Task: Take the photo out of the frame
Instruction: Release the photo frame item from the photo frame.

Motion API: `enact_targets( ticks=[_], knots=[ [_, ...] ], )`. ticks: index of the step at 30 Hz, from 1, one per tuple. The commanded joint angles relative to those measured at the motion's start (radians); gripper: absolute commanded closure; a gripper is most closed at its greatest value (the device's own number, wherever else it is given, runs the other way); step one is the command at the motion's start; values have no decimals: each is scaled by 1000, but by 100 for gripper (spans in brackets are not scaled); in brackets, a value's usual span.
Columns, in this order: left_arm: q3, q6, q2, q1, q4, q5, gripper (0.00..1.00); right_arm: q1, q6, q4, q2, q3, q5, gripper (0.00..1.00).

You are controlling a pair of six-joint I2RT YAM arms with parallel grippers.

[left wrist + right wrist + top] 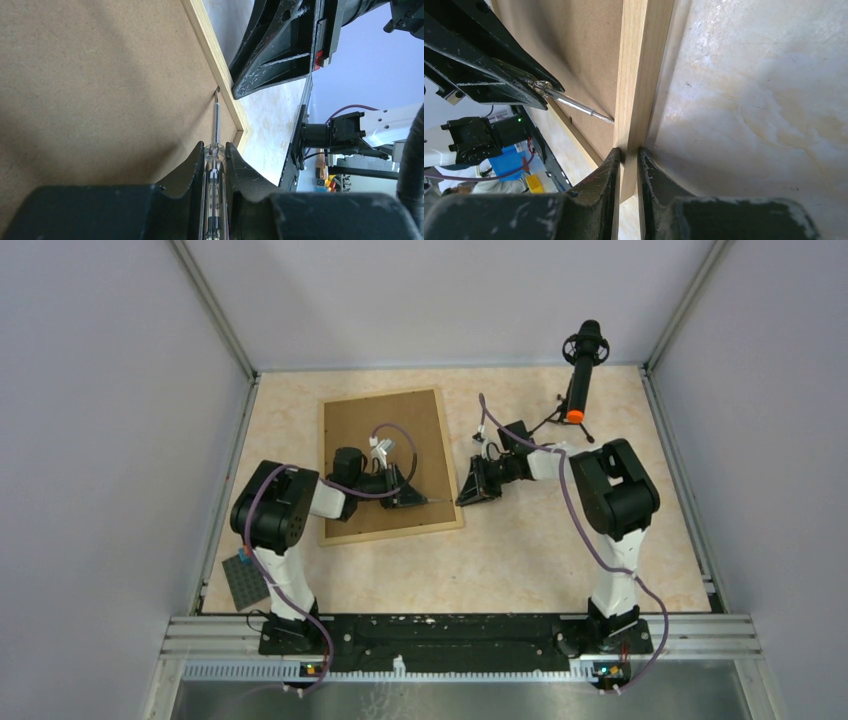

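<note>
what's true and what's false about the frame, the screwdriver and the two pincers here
1. The frame lies back side up, brown board showing. True.
2. The left pincer grips a screwdriver by its clear handle. True.
3. The screwdriver tip rests mid-board. False: it sits at the board's edge, beside the wooden rim.
4. The right pincer hovers clear of the frame. False: it pinches the frame's wooden rim.
5. A dark studded plate lies near the left arm's base. True.
</note>
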Motion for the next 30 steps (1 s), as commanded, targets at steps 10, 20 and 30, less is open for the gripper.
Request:
enact_targets(
  ticks=[10,20,30],
  knots=[
    [38,-12,108,-56,-12,-22,100,49,-24,-15,53,27,67,92],
    [128,129,-22,-214,-185,-32,100,63,-13,-11,71,51,74,100],
    [291,258,-106,-348,-441,-132,100,65,-8,-7,77,60,76,100]
  ],
)
